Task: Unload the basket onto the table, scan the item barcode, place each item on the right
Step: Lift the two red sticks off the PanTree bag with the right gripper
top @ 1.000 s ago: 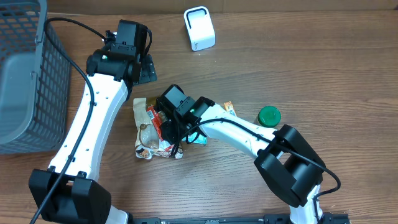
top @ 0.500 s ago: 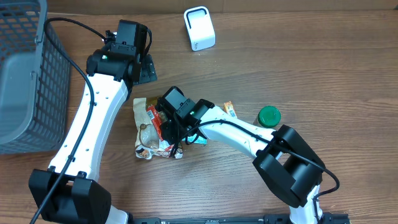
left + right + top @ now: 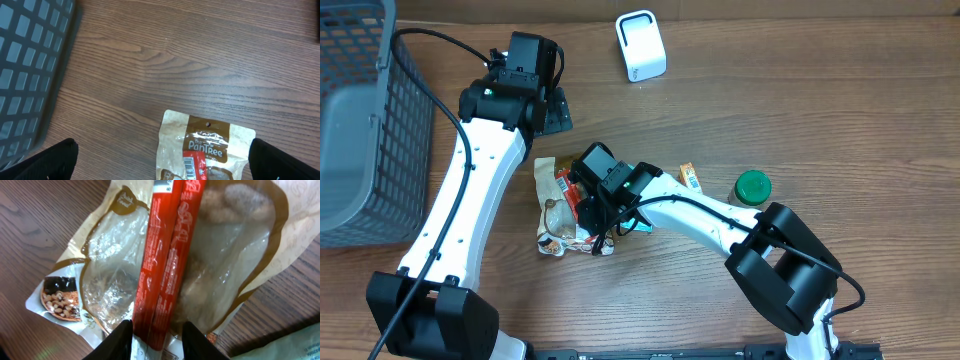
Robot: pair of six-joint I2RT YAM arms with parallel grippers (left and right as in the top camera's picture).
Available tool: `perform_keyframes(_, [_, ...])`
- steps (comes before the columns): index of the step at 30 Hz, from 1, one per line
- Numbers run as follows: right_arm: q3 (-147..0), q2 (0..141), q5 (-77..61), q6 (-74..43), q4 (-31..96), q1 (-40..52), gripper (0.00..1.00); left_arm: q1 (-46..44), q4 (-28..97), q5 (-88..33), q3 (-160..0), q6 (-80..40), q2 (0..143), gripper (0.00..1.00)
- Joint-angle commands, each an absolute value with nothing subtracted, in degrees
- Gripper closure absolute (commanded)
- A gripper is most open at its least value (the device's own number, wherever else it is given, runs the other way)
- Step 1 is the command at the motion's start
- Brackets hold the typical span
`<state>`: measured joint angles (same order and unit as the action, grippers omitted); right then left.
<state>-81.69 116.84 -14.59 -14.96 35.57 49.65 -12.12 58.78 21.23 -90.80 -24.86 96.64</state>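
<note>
A red snack bar (image 3: 165, 255) with a barcode lies along a clear and tan Pantree pouch (image 3: 110, 280) on the wooden table. My right gripper (image 3: 157, 328) is down over the pouch, its two black fingers part open around the near end of the red bar. From overhead, the right gripper (image 3: 586, 212) covers the bar (image 3: 568, 200) and part of the pouch (image 3: 552, 215). My left gripper (image 3: 552, 112) hovers open just beyond the pouch's far end; its view shows the pouch top (image 3: 210, 140) and the bar's barcode end (image 3: 193, 165). A white scanner (image 3: 640, 45) stands at the far edge.
A grey mesh basket (image 3: 360, 130) fills the left side, close to the left arm. A green-lidded jar (image 3: 753, 186) and a small orange packet (image 3: 690, 176) lie to the right of the pouch. A pale teal packet (image 3: 640, 224) sits under the right arm.
My right wrist has shifted very slightly over the pouch, its opening unchanged. The left arm has stayed still.
</note>
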Motion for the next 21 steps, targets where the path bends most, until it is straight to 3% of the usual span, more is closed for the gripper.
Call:
perform_keyframes(1, [-80.95, 115.44, -14.00, -15.25, 35.16, 50.17, 0.66, -12.01, 58.89, 20.93, -91.66, -23.77, 95.88, 0.00])
perform_keyframes(21, [-80.95, 115.96, -11.88, -16.75, 35.18, 51.22, 0.72, -12.01, 58.89, 20.93, -91.66, -23.77, 95.88, 0.00])
